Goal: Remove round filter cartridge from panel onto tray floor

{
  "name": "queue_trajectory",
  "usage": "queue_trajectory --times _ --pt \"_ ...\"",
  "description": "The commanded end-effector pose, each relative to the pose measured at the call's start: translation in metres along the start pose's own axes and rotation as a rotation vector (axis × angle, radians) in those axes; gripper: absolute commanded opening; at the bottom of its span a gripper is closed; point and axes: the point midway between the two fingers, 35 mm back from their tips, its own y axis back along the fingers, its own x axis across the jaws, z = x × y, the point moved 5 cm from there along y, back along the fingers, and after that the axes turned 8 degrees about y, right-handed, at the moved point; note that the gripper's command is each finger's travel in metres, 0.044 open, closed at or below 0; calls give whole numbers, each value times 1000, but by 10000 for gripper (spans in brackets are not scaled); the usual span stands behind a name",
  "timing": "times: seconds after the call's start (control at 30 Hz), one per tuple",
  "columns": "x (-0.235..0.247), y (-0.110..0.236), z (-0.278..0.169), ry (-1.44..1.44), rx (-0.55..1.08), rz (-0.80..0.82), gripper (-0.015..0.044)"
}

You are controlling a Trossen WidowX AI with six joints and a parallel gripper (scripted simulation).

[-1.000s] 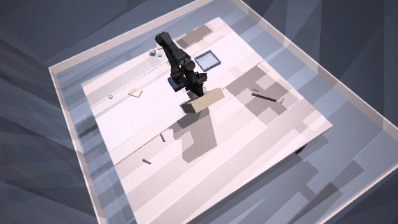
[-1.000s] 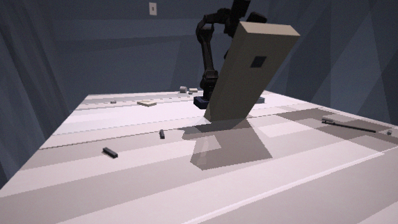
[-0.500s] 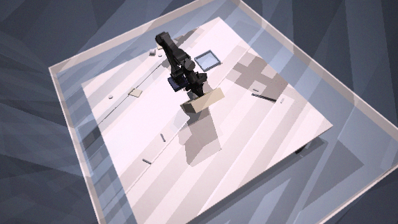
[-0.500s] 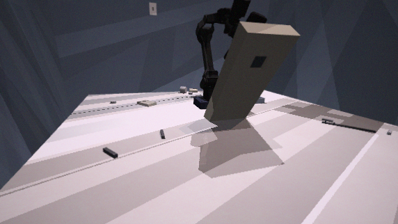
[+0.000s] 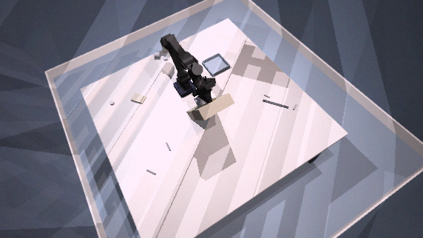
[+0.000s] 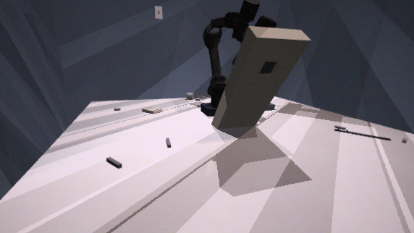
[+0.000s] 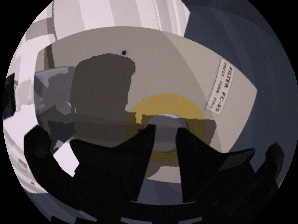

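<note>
jaws on cartridge (image 7: 160, 137) (panel (image 6: 253, 79) tilted)

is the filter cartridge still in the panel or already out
Still in: the wrist view shows the grey cartridge seated in the tan panel, with the gripper shut on it.

Pale table (image 5: 259, 155) — tilted panel (image 5: 216, 106), small bars (image 5: 275, 104) (scattered), square tray (image 5: 216, 64).

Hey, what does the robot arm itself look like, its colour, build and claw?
The arm is matte black throughout, built of chunky rounded links with cylindrical joints, on a dark navy base. No cables or markings show. In the wrist view the claw has two broad, flat black fingers.
</note>
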Motion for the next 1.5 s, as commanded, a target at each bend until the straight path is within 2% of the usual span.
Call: queue_trajectory --times 0.0,0.7,1.1,1.47 --pt "-1 -7 -2 -4 13 -2 0" --pt "-1 -7 -2 -4 13 -2 0" --pt "-1 68 -1 -4 10 2 0" --pt "15 72 5 -4 10 3 0"
